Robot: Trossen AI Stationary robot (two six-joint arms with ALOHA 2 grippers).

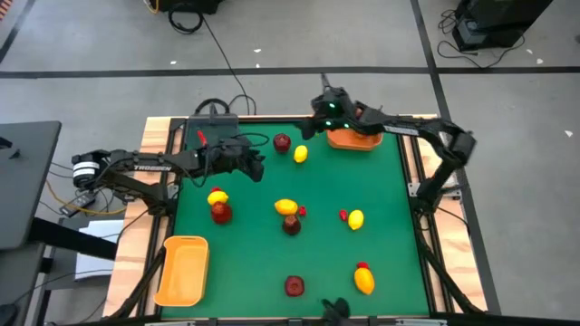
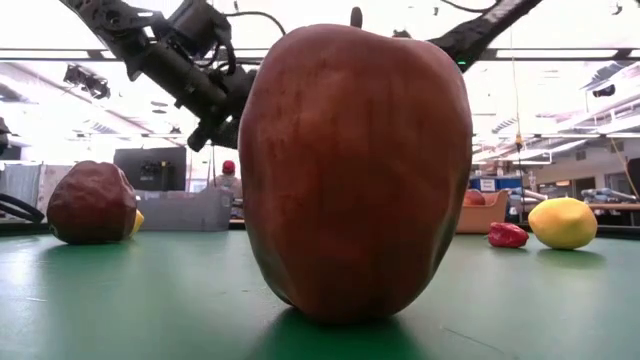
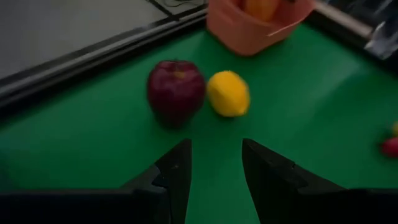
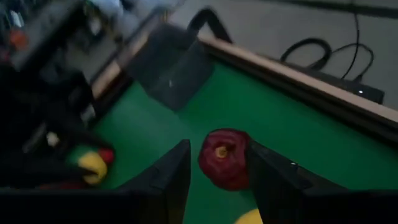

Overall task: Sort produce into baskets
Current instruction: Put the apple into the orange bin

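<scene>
Overhead: my left gripper (image 1: 256, 167) hangs over the green table (image 1: 263, 263) at upper left of the mat, fingers parted with nothing between them; in the left wrist view the two dark fingers (image 3: 176, 171) frame bare green, with a dark red apple (image 3: 176, 90) and a lemon (image 3: 228, 93) touching side by side beyond them and an orange bin (image 3: 249, 28) holding an orange fruit farther off. My right gripper (image 1: 319, 107) sits at upper centre, just left of that orange bin (image 1: 353, 139); in the right wrist view its fingers (image 4: 171, 174) stand apart above the same apple (image 4: 224, 158) without touching it, so it is open and holds nothing, and the grey tray (image 4: 171, 65) lies beyond at the table's edge. In the overhead frame the apple (image 1: 282, 142) and lemon (image 1: 300, 155) lie between the two grippers. The grey tray (image 1: 210, 131) is at upper left, partly hidden by my left arm. A second orange bin (image 1: 182, 269) lies at lower left, nothing in it. Left of centre a lemon tops a red fruit (image 1: 220, 212); at centre another lemon (image 1: 286, 207) touches a dark fruit below it; right of centre a lemon (image 1: 355, 218) has a small red bit (image 1: 343, 215) beside it; at lower right lies a mango (image 1: 364, 281); at lower centre, a dark red fruit (image 1: 294, 286), which fills the low view (image 2: 355, 170)
</scene>
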